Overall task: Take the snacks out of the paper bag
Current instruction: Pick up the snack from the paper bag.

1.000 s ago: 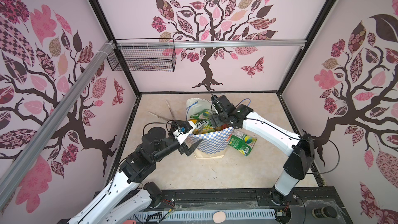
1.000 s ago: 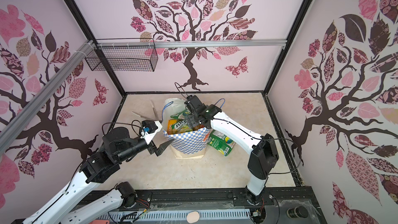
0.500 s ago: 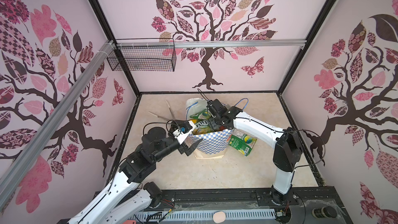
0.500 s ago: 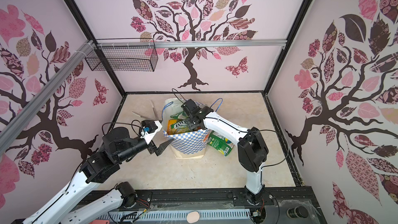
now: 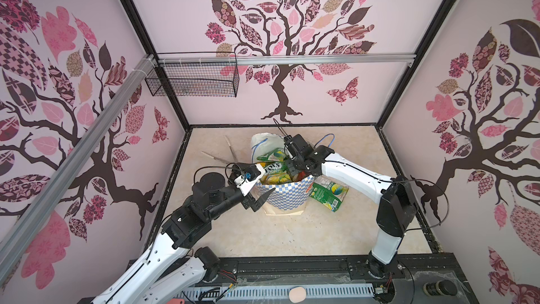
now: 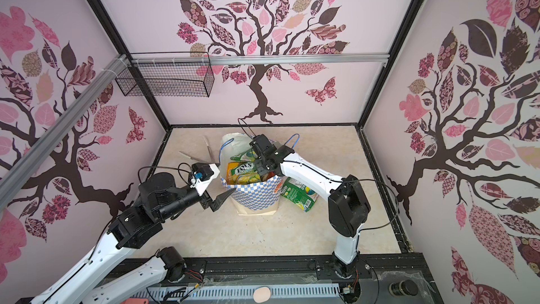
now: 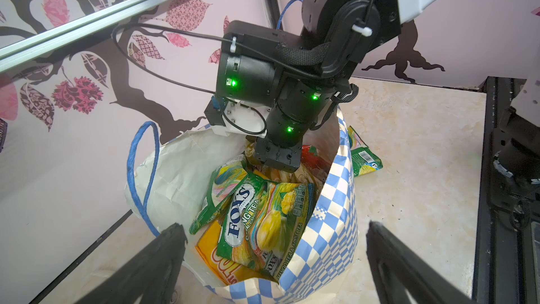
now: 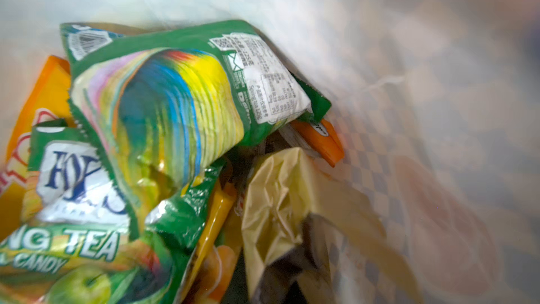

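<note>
left jaws spread wide just beside paper bag (image 5: 285,197), right jaws closed inside it among snacks (image 7: 254,223), hold unclear

Tall cream paper bag (image 5: 285,200) with blue-checkered band stands open mid-table, nearer the back edge, holding crinkly green, yellow-orange and gold snack packets (image 7: 257,220); one green packet (image 5: 328,193) lies flat beside it, toward the right edge

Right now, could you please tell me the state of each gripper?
Left gripper: open, holding nothing.
Right gripper: shut inside the paper bag; whether it holds any snacks cannot be told.
</note>
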You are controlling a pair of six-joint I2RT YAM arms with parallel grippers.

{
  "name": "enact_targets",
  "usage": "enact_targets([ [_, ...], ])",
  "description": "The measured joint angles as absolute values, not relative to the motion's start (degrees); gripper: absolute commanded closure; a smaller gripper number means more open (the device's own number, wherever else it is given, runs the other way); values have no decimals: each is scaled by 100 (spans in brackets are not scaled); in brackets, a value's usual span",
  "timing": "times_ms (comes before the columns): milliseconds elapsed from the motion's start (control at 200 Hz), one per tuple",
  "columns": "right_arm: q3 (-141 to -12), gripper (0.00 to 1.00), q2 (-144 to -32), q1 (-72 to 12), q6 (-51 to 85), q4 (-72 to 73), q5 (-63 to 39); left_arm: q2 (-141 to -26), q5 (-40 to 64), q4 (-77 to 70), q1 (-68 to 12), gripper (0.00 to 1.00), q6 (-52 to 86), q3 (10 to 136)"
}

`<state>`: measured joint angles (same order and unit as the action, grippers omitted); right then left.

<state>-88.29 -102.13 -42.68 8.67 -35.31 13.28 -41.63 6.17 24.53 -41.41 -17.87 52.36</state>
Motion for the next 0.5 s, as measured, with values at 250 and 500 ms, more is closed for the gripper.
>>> enact_targets([
  [250, -8626, 100, -9633, -4274, 1011, -3275, 1096, -4160, 622, 2453, -4141, 2, -1785, 5236],
  [500, -8613, 100, -9253, -4274, 1037, -3068, 1044, -4163, 626, 2453, -4141, 2, -1780, 5236],
])
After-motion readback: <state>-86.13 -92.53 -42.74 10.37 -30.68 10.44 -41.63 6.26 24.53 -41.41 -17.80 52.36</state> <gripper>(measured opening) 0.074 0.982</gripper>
